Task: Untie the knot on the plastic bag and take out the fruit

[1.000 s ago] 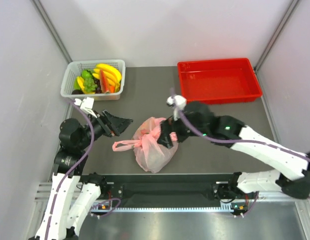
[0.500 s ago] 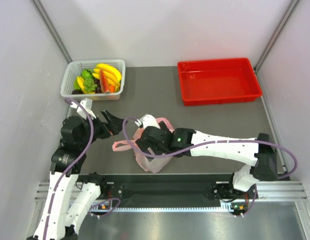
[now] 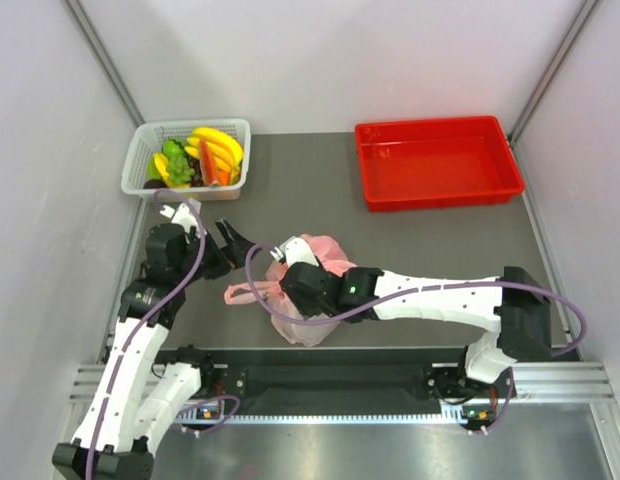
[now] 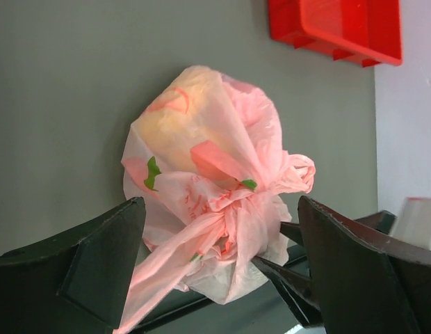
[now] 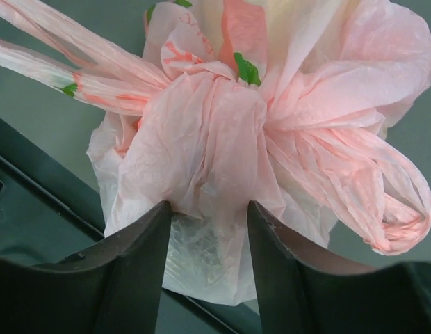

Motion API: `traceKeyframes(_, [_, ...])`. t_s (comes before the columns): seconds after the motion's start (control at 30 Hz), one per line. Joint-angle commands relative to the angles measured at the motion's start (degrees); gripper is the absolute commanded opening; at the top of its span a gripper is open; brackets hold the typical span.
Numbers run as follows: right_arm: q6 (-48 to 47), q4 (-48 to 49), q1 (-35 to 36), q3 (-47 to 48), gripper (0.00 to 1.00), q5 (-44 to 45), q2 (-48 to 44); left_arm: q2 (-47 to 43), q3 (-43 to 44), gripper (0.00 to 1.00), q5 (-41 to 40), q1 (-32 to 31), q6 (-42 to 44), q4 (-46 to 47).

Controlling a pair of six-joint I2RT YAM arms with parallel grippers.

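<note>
The pink plastic bag lies near the table's front edge, tied shut. Its knot is a bunched twist of the two handles, and one loop trails left. Through the film shows a pale rounded fruit; the rest of the fruit is hidden inside. My left gripper hangs open just left of the bag, and the knot lies some way beyond its wide fingers. My right gripper is down on the bag, jaws half narrowed. Loose film below the knot sits between its fingertips, not pinched.
A white basket heaped with large bananas, grapes and slices stands at the back left. A red tray sits at the back right. A dark rail runs along the near edge just below the bag.
The right arm swung left and came down over the bag, its jaws narrowing around the film. The left gripper came lower, still wide.
</note>
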Motion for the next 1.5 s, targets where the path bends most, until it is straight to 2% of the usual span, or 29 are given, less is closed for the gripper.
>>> traceKeyframes(0.0, [-1.4,2.4,0.6,-2.4,0.49,-1.5,-1.9,1.1,-1.8,0.95,1.9,-0.2,-1.5,5.4])
traceKeyframes(0.07, [-1.8,2.4,0.5,-2.7,0.46,-1.7,-1.9,2.1,-2.2,0.95,2.7,-0.3,-2.0,6.8])
traceKeyframes(0.1, [-2.1,2.3,0.5,-3.0,0.36,-2.0,-2.0,2.5,-2.8,0.95,2.9,-0.3,-2.5,7.6])
traceKeyframes(0.17, [-2.9,1.8,0.3,-3.2,0.23,-2.0,-2.1,4.3,-3.2,0.94,4.3,-0.7,-2.8,9.5])
traceKeyframes(0.2, [-3.0,1.4,0.1,-3.9,0.09,-1.8,-2.5,5.0,-3.4,0.94,4.3,-1.0,-2.9,9.9])
traceKeyframes(0.23, [-3.3,1.3,0.0,-4.2,0.02,-1.7,-2.8,5.7,-3.5,0.94,4.3,-1.5,-3.0,10.5])
traceKeyframes(0.27, [-3.4,0.9,-0.3,-4.9,0.0,-1.6,-3.2,6.9,-3.6,0.94,4.0,-2.7,-2.9,11.0])
traceKeyframes(0.33, [-4.8,0.8,-0.4,-6.6,0.0,-1.8,-4.6,8.2,-3.7,0.94,3.3,-4.2,-2.9,12.6])
traceKeyframes(0.43, [-7.6,0.4,-0.5,-9.2,0.0,-1.6,-7.1,12.3,-3.7,0.94,1.6,-10.2,-3.1,14.6])
traceKeyframes(0.53, [-10.2,-2.0,-1.2,-10.9,0.0,2.8,-8.6,16.3,-3.6,0.94,-0.7,-14.4,-3.2,15.9])
traceKeyframes(0.67, [-12.6,-4.2,-1.3,-11.6,0.0,5.3,-10.1,20.3,-3.9,0.94,-1.6,-17.1,-4.2,19.2])
traceKeyframes(1.07, [-16.8,0.0,-1.4,-13.6,0.0,5.3,-17.0,30.3,-3.0,0.91,-7.3,-22.9,-3.4,28.7])
traceKeyframes(1.2, [-16.3,0.8,-1.4,-13.9,0.0,5.2,-17.6,32.4,-3.2,0.8,-4.6,-24.6,-3.5,33.6])
traceKeyframes(1.3, [-16.1,1.2,-1.4,-13.7,0.0,6.1,-17.7,34.3,-3.0,0.67,-1.5,-26.5,-3.2,34.1])
traceKeyframes(1.33, [-16.0,1.3,-1.4,-13.7,0.0,6.4,-17.8,34.6,-3.1,0.55,-0.8,-27.2,-3.1,34.0])
traceKeyframes(1.4, [-15.4,1.4,-1.4,-13.7,0.0,8.1,-18.1,34.5,-3.6,0.4,1.2,-27.7,-3.1,35.5])
traceKeyframes(1.43, [-15.3,1.2,-1.4,-13.7,0.0,8.8,-18.1,34.0,-3.7,0.29,1.2,-27.9,-3.1,35.3])
traceKeyframes(1.47, [-15.0,1.1,-1.4,-14.0,0.0,10.4,-18.2,33.7,-4.2,0.1,0.7,-27.9,-3.2,34.9])
